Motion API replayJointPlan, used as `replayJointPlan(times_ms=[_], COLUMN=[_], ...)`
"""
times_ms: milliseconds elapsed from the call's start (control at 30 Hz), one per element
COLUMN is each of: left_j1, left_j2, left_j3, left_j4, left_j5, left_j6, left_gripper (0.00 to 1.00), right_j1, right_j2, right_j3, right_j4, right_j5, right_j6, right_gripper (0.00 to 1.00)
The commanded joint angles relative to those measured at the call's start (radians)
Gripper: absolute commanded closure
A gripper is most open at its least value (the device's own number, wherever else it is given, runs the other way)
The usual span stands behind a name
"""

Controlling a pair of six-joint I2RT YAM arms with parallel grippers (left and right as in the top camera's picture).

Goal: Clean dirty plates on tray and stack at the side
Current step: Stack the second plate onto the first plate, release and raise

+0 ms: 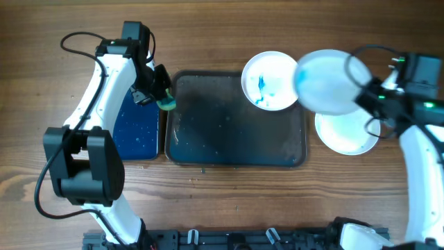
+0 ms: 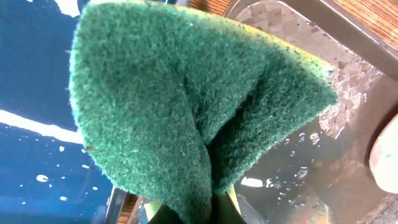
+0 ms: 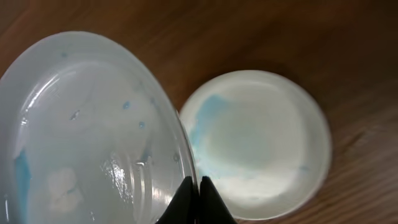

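Status: the right hand (image 3: 198, 200) is pressed together on the rim of a round white plate (image 1: 329, 81) carrying faint blue traces. It holds the plate tilted above the surface (image 1: 222, 201), toward the right edge. A second white plate (image 1: 347, 135) with a pale blue smear lies flat on the surface just beside the large dark grey rounded-rectangle tray (image 1: 229, 132), partly under the held one. A third white plate (image 1: 269, 80), streaked blue-turquoise, sits in the tray's far right corner and looks uncleaned. The left hand (image 1: 158, 92) pinches a folded green scouring sponge (image 2: 199, 112) over the tray's left rim, beside a smaller blue-bottomed tray (image 1: 139, 132).

Hazards:
- The grip is a thin edge pinch on a wet, glossy plate, so the plate may slip or swing.
- Release while tilted or off-centre may let it slide off the lower plate.
- Blue residue on both plates would be trapped in the stack.
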Motion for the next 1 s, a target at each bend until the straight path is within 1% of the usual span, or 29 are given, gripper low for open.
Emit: replayJointPlan(times_ms=[0,100,367,467,600,700,767,833,967], left_j1=[0.000,0.000,0.000,0.000,0.000,0.000,0.000,0.000,0.000], left_j2=[-0.001,-0.001,-0.001,-0.001,-0.001,-0.001,-0.001,-0.001,-0.001], left_j3=[0.017,0.017,0.017,0.017,0.017,0.017,0.017,0.017,0.017], left_j4=[0.003,0.003,0.014,0.015,0.015,0.019,0.020,0.026,0.031], left_j5=[0.016,0.016,0.016,0.016,0.016,0.016,0.016,0.016,0.016], left_j6=[0.022,0.022,0.022,0.022,0.022,0.022,0.022,0.022,0.023], left_gripper=[0.96,0.96,0.96,0.96,0.96,0.96,0.96,0.96,0.96], right_j1=[-0.111,-0.151,-0.155,-0.155,-0.155,-0.155,-0.155,-0.154,-0.153], right_j2=[0.085,0.161,0.324,0.355,0.354,0.354,0.354,0.350,0.321], right_j3=[-0.004,-0.019,-0.022,-0.022,-0.022,-0.020,-0.013,-0.004,0.034], right_j4=[-0.012,-0.018,-0.048,-0.057,-0.077,-0.106,-0.132,-0.151,-0.204], right_j5=[0.059,0.121,0.194,0.194,0.193,0.178,0.132,0.117,0.116], right_j6=[-0.001,-0.002,0.014,0.025,0.010,-0.006,-0.051,-0.057,-0.079], right_gripper=[0.95,0.96,0.96,0.96,0.95,0.85,0.82,0.80,0.80])
